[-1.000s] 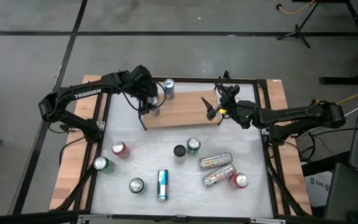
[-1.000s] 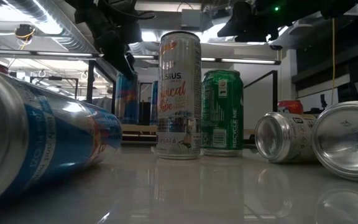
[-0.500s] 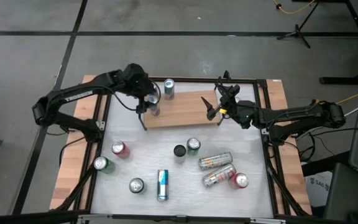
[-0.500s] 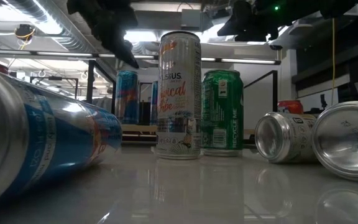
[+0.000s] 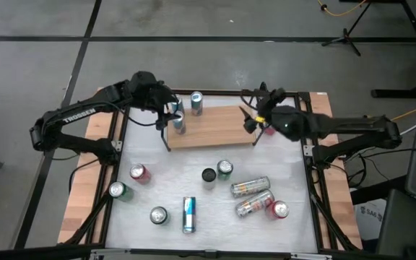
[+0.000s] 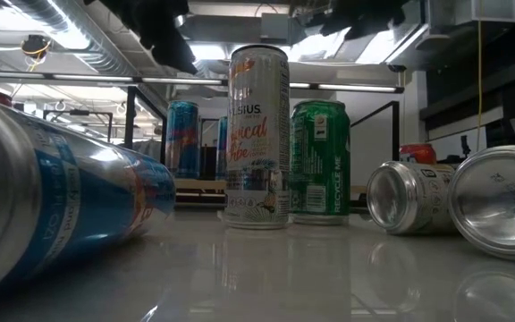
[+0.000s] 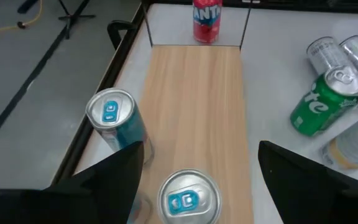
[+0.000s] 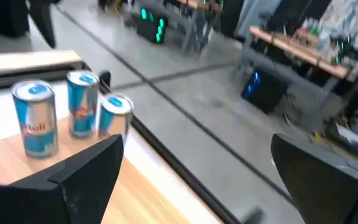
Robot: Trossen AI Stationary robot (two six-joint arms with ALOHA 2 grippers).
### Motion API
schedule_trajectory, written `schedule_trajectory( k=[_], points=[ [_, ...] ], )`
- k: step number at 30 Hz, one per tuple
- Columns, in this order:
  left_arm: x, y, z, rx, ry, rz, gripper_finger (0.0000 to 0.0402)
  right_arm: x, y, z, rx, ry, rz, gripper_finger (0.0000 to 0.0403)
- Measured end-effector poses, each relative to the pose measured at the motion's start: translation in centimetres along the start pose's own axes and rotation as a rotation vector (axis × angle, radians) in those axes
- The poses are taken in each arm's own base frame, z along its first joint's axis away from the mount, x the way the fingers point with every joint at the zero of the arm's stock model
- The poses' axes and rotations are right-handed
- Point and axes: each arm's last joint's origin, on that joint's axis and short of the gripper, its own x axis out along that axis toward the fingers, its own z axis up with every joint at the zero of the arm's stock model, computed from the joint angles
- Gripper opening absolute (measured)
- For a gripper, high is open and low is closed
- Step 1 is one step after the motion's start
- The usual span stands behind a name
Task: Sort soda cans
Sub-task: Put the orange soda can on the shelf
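Blue-and-silver soda cans stand upright at the left end of the wooden board (image 5: 215,128): one (image 5: 196,102) at its far edge and two (image 5: 179,124) on it. The right wrist view shows three of them (image 8: 82,102). My left gripper (image 5: 166,114) is open and empty above them, with a blue can's top (image 7: 188,199) between and below its fingers. My right gripper (image 5: 251,119) is open and empty above the board's right end, near a red can (image 7: 205,18). Other cans lie or stand on the white table.
On the white table are a red can (image 5: 139,173), green cans (image 5: 118,190) (image 5: 224,170), a white can with a black top (image 5: 208,175), a silver-topped can (image 5: 158,215), a lying blue can (image 5: 188,214), two lying silver cans (image 5: 251,195) and a red can (image 5: 278,209). A black frame rims the table.
My left gripper has risen, staying above the blue cans, which stay standing. My right gripper has turned about above the board's right end.
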Motion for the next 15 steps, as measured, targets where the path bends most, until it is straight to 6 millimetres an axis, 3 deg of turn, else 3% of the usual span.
schedule_trajectory(
  k=[4,8,15],
  points=[
    [0.1,-0.4,0.1,-0.021,-0.001,-0.015,0.0305,-1.5,-3.2,2.4,0.028,0.13,-0.053,0.0399],
    [0.2,-0.9,0.2,-0.007,-0.002,-0.033,0.0305,-2.3,-6.9,3.2,0.151,0.293,-0.075,0.0399],
    [0.3,-1.7,0.3,0.011,-0.003,-0.058,0.0305,-1.1,-11.9,1.1,0.322,0.576,-0.09,0.0399]
  ],
)
